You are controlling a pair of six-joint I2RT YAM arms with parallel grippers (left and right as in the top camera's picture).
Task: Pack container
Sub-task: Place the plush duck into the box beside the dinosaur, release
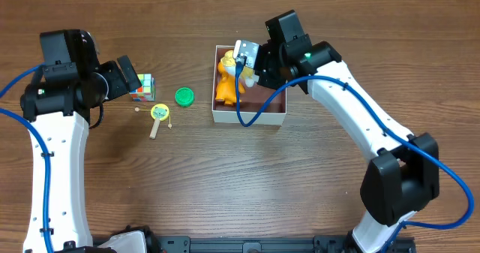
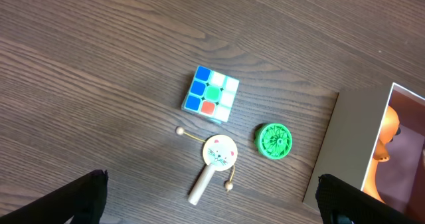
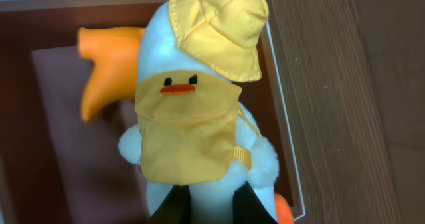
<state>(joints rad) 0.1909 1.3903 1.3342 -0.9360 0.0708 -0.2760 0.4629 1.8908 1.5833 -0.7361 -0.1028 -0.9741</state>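
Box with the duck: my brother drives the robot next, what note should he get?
Left gripper: open, empty, above the table by the cube, drum rattle and green disc.
Right gripper: shut on the plush duck, at the container.
Done: an orange toy lies in the container.
Left: set the duck down inside, let go, then pack the cube, rattle and disc.
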